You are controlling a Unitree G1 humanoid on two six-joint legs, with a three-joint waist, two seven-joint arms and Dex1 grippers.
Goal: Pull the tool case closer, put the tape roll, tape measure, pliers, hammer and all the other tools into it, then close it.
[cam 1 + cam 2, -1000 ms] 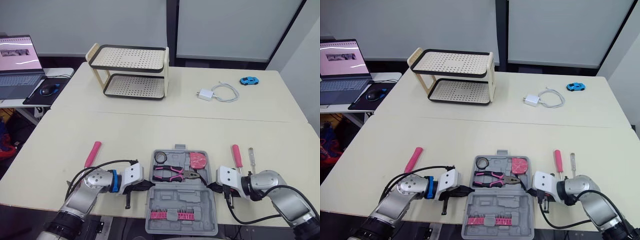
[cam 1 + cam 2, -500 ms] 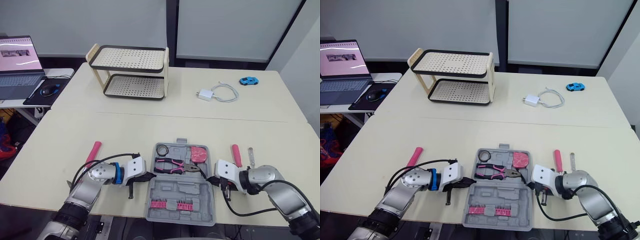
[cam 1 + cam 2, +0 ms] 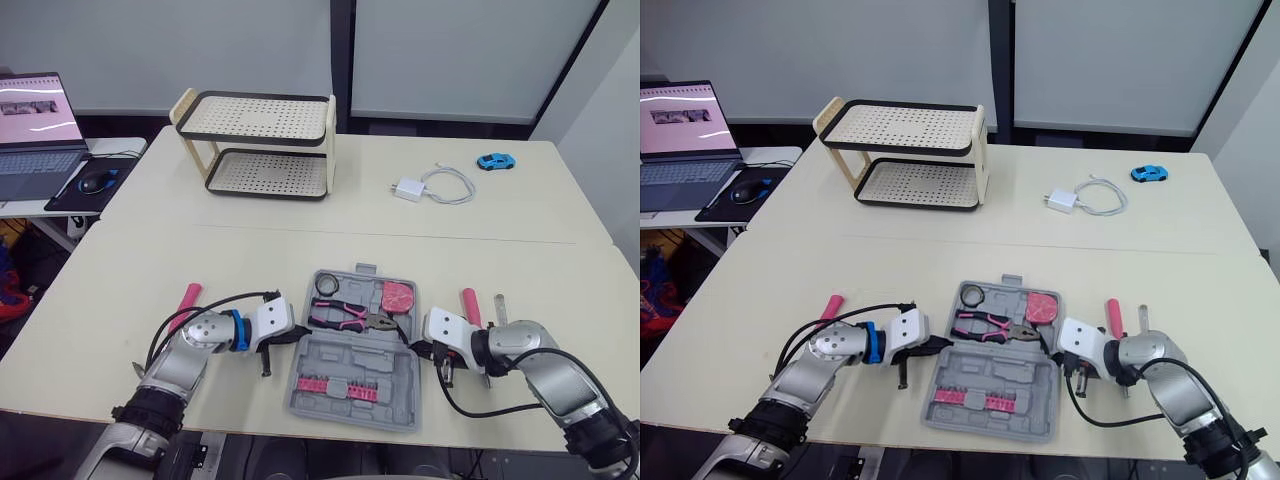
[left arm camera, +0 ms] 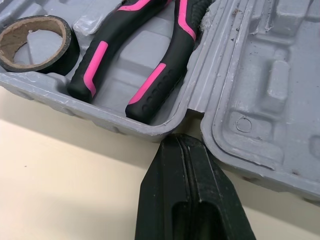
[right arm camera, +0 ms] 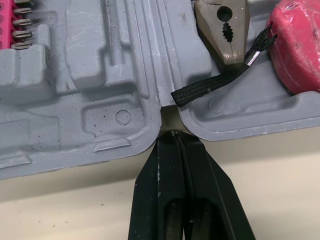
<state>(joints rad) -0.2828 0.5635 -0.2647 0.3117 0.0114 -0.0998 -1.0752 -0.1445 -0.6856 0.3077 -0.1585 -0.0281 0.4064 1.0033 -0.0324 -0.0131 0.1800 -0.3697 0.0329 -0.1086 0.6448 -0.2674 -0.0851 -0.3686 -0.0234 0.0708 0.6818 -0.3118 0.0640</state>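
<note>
I found tape roll (image 3: 323, 287), pliers (image 3: 345, 318) and tape measure (image 3: 397, 297) in the open tool case (image 3: 355, 385) — pink-handled tool (image 3: 186, 299) left of it, screwdriver (image 3: 467, 303) right of it, not yet packed. The left gripper (image 4: 181, 150) and right gripper (image 5: 176, 145) were pinched closed at its hinge.

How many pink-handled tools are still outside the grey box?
2. The left pink-handled tool lies on the table left of the tool case, partly hidden; the right pink-handled tool lies right of the case. Others may be hidden.

tool case (image 3: 345, 358) slid farther up the table (image 3: 300, 260), turning slightly.
</note>
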